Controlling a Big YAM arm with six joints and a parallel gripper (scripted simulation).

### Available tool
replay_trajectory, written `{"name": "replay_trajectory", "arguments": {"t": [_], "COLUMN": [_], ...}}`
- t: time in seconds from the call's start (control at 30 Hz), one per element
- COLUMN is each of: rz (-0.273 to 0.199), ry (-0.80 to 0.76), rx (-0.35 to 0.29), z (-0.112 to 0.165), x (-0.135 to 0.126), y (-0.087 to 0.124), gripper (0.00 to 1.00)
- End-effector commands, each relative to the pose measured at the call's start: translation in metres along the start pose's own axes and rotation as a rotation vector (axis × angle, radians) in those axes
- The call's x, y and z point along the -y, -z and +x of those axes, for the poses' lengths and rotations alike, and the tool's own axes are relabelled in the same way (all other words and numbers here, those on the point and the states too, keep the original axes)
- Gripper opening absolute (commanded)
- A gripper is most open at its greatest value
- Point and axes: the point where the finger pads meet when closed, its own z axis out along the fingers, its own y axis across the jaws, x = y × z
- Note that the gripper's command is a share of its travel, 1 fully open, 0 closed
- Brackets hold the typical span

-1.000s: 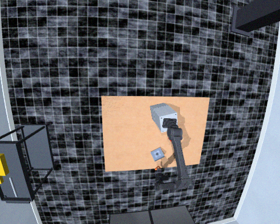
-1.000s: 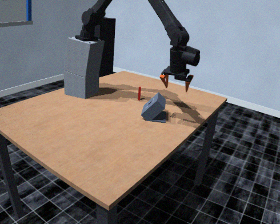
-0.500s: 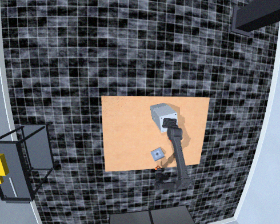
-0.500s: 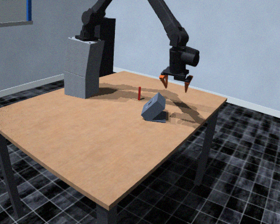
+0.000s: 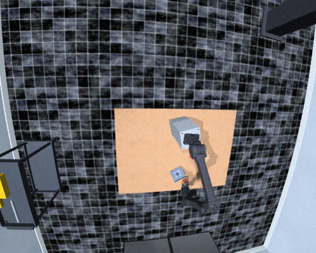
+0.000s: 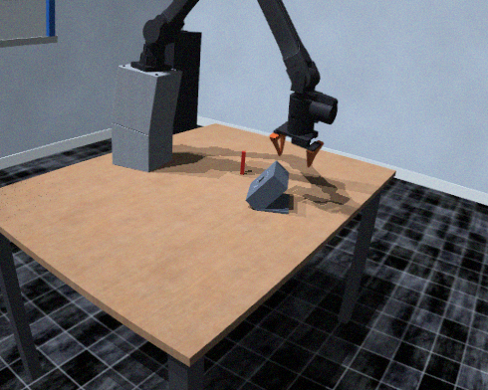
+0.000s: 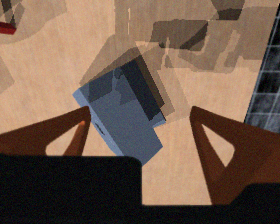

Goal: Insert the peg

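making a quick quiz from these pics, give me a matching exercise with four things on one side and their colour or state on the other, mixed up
Things:
1. peg
2. sloped panel block
3. gripper
4. arm's pedestal

Colour or state:
A. open, holding nothing, above the table
B. red, standing upright on the table
C. tall, grey, at the far side of the table
D. blue-grey, tilted face, beside the peg

Pairs: 1-B, 2-D, 3-A, 4-C

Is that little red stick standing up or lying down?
Standing up. In the exterior view the red peg rises straight from the table, apart from the sloped panel.
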Motion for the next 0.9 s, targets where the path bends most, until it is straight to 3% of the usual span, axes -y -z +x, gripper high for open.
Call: {"name": "replay_trajectory", "arguments": {"t": [0.0,0.4,0.47,0.87], "rz": [0.069,0.070,0.070,0.093], "ry": [-0.070,-0.263,-0.263,-0.454], "rx": [-0.003,-0.052,-0.052,-0.096], "z": [-0.017,-0.050,-0.050,-0.073], "x": [0.011,-0.043,-0.043,-0.102], "y": [0.022,-0.011,-0.011,-0.035], "gripper": [1.00,1.00,1.00,1.00]}}
